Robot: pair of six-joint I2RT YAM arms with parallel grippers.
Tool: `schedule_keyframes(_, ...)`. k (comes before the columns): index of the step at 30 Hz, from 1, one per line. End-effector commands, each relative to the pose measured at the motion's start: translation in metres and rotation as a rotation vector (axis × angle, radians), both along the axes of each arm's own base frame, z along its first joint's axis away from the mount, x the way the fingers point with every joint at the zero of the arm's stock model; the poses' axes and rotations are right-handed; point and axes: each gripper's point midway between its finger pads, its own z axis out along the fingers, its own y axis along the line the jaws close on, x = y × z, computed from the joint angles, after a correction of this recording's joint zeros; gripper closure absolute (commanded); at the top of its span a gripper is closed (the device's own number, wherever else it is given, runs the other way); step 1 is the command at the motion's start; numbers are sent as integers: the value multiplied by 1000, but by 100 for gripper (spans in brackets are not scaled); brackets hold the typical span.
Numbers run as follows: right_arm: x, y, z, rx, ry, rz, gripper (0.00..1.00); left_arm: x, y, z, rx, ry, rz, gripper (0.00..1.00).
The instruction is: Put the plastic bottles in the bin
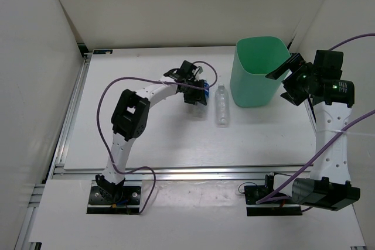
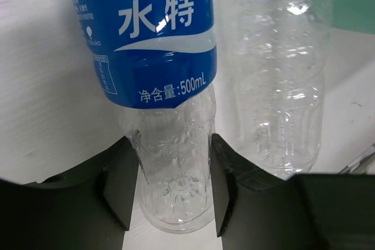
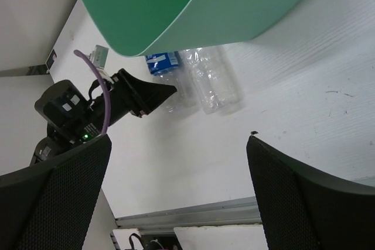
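Left gripper (image 2: 170, 165) clamped on blue-label bottle (image 2: 152, 39), plain clear bottle (image 2: 281, 74) beside, right gripper (image 3: 179, 144) spread wide, empty, near bin (image 3: 234, 10)

White table (image 1: 146, 144): mint bin (image 1: 252, 86) upright, clear bottle (image 1: 222, 106) lying beside blue-label bottle (image 1: 204, 92).

Robot lab test cell: white panel walls (image 1: 35, 57), aluminium rail frame (image 1: 176, 172), bolted arm bases (image 1: 114, 194), white table (image 1: 164, 139).
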Motion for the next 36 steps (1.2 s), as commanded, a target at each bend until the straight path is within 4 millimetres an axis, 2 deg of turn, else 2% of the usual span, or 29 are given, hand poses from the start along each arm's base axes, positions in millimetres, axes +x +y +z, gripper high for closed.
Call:
schedule_keyframes(1, -2, -3, 7, -21, -34, -3, 0, 30, 35, 63, -16, -116, 108, 55)
schedule_keyframes(2, -2, -3, 7, -21, -34, -3, 0, 54, 44, 95, -35, -197, 157, 55)
schedule_keyframes(5, -4, -5, 5, -14, -29, -19, 0, 93, 65, 163, -47, -373, 262, 56)
schedule_keyframes(6, -7, -5, 4, -14, -29, -19, 0, 106, 63, 214, -100, -477, 288, 58)
schedule_keyframes(7, -7, -5, 4, -14, -29, -19, 0, 112, 64, 242, -120, -543, 297, 58)
schedule_keyframes(8, -9, -6, 7, -15, -39, -31, 0, 119, 63, 262, -137, -594, 301, 60)
schedule_keyframes(9, -9, -6, 4, -14, -30, -31, 0, 124, 63, 316, -218, -695, 306, 60)
schedule_keyframes(10, -10, -7, 6, -17, -36, -47, 0, 129, 57, 322, -238, -716, 284, 60)
schedule_keyframes(11, -10, -7, 6, -17, -37, -48, 0, 125, 50, 337, -286, -730, 255, 60)
schedule_keyframes(12, -10, -9, 6, -25, -36, -57, 0, 123, 46, 362, -348, -776, 243, 60)
schedule_keyframes(14, -13, -14, 15, -27, -54, -84, 0, 117, 37, 375, -430, -766, 230, 60)
schedule_keyframes(15, -16, -15, 15, -34, -47, -92, 0, 110, 23, 378, -480, -767, 185, 60)
schedule_keyframes(16, -21, -16, 22, -42, -66, -99, 0, 109, 19, 379, -505, -762, 179, 60)
schedule_keyframes(18, -25, -17, 30, -53, -96, -109, 0, 92, -4, 389, -576, -756, 99, 60)
schedule_keyframes(19, -32, -16, 34, -47, -105, -115, 0, 94, -9, 398, -620, -767, 94, 61)
schedule_keyframes(20, -37, -14, 43, -44, -136, -108, 0, 86, -24, 405, -659, -774, 66, 62)
schedule_keyframes(21, -37, -14, 43, -44, -137, -108, 0, 86, -25, 412, -682, -784, 70, 62)
schedule_keyframes(22, -44, -11, 49, -39, -157, -100, 0, 80, -34, 416, -712, -785, 59, 62)
schedule_keyframes(24, -51, -10, 51, -39, -151, -100, 0, 71, -48, 433, -800, -828, 49, 62)
schedule_keyframes(25, -57, -9, 58, -41, -171, -100, 0, 66, -50, 441, -826, -842, 53, 62)
schedule_keyframes(26, -64, -6, 57, -34, -164, -93, 0, 64, -56, 441, -846, -838, 48, 62)
schedule_keyframes(27, -70, -6, 66, -46, -191, -87, 0, 61, -62, 447, -869, -847, 50, 62)
schedule_keyframes(31, -86, -4, 76, -81, -206, -62, 0, 57, -79, 439, -903, -822, 37, 64)
schedule_keyframes(32, -90, -4, 85, -84, -226, -62, 0, 54, -90, 429, -902, -805, 24, 64)
schedule_keyframes(33, -96, -3, 84, -90, -212, -57, 0, 58, -97, 419, -899, -798, 29, 64)
schedule_keyframes(34, -99, -3, 86, -90, -213, -57, 0, 50, -109, 419, -918, -787, 13, 64)
schedule_keyframes(35, -106, -2, 94, -104, -241, -50, 0, 53, -117, 410, -920, -786, 17, 64)
schedule_keyframes(36, -111, -2, 92, -111, -229, -43, 0, 48, -123, 411, -937, -779, 10, 64)
